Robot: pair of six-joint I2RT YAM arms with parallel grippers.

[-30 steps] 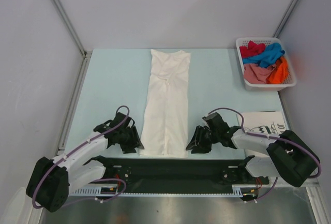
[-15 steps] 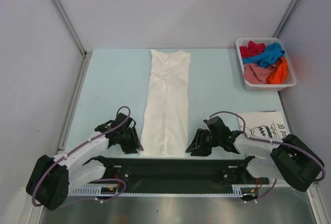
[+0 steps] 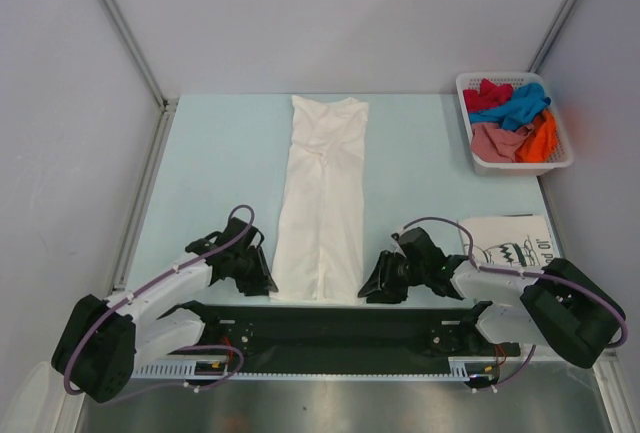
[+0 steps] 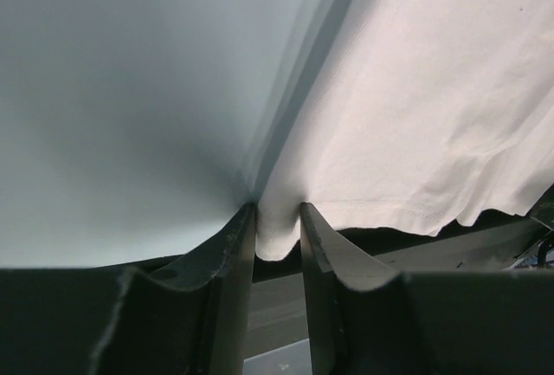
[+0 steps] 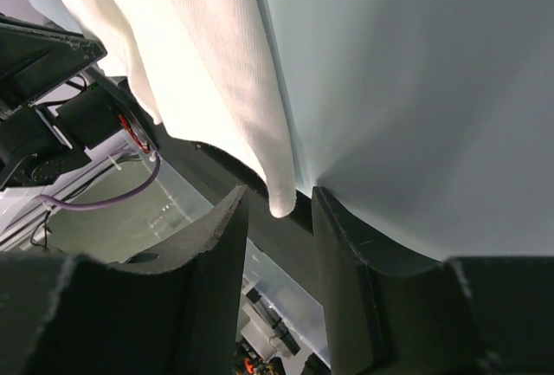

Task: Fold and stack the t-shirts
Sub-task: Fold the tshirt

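A plain white t-shirt (image 3: 322, 198), folded into a long strip, lies down the middle of the table; its near hem reaches the black front rail. My left gripper (image 3: 263, 280) is at the hem's left corner. In the left wrist view that gripper (image 4: 277, 210) is closing on the corner of the white cloth (image 4: 415, 115), which fills the gap between both fingers. My right gripper (image 3: 372, 288) is at the hem's right corner. In the right wrist view it (image 5: 280, 193) stands open around the cloth tip (image 5: 281, 204), with a gap on each side.
A white lattice basket (image 3: 478, 163) at the back right holds red, blue, pink and orange shirts. A folded white shirt with black print (image 3: 510, 238) lies at the right, beside the right arm. The black rail (image 3: 330, 328) runs along the near edge.
The left jaws have narrowed onto the hem corner. The right jaws have narrowed a little. The right gripper has slid slightly toward the near edge.
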